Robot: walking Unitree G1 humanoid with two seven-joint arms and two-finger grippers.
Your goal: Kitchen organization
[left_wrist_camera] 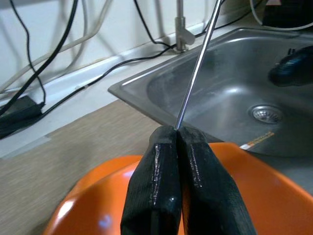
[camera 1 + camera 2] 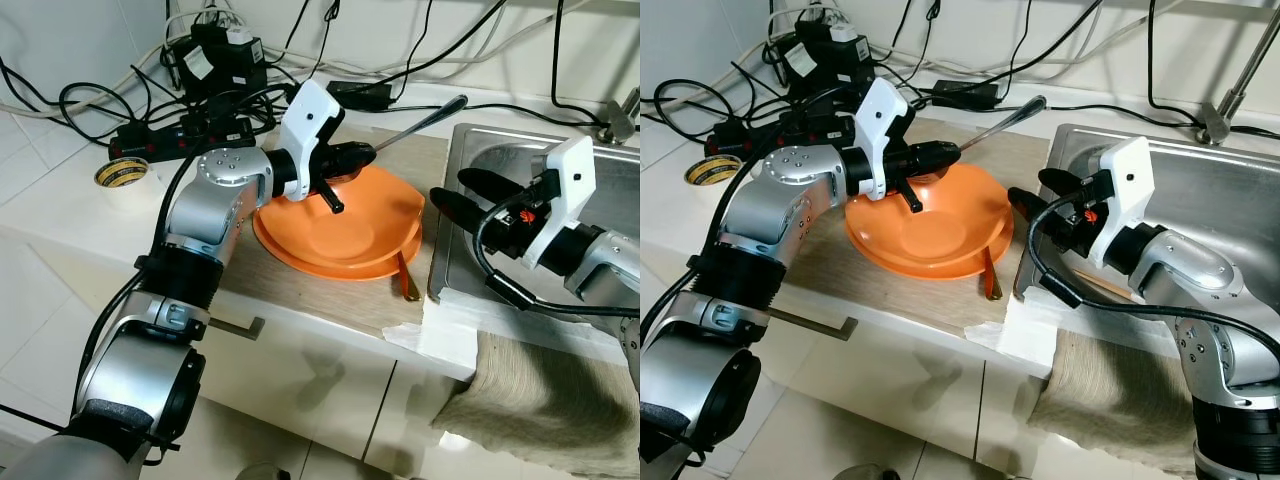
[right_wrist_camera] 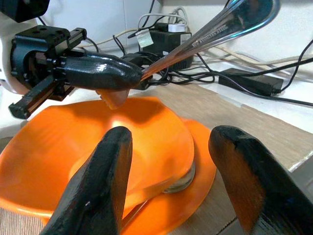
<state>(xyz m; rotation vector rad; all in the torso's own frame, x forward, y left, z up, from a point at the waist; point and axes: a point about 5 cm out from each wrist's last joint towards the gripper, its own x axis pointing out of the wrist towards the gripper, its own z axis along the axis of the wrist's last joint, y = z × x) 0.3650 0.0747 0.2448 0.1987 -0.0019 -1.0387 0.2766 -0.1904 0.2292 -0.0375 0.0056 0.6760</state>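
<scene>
While the left gripper point(image 2: 365, 152) pinches a long metal utensil point(image 2: 420, 124) above the stacked orange plastic plates point(image 2: 345, 235), the wide-open right gripper point(image 2: 462, 193) waits beside them, sorting apparently unfinished.

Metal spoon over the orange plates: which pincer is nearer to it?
Left. The left pincer is shut on the metal spoon, above the orange plates. The right pincer hangs open beside the plates, at the sink edge, apart from the spoon.

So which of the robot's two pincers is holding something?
The left pincer, above the orange plates. It is pinched shut on a long metal spoon; the right pincer is open and holds nothing.
</scene>
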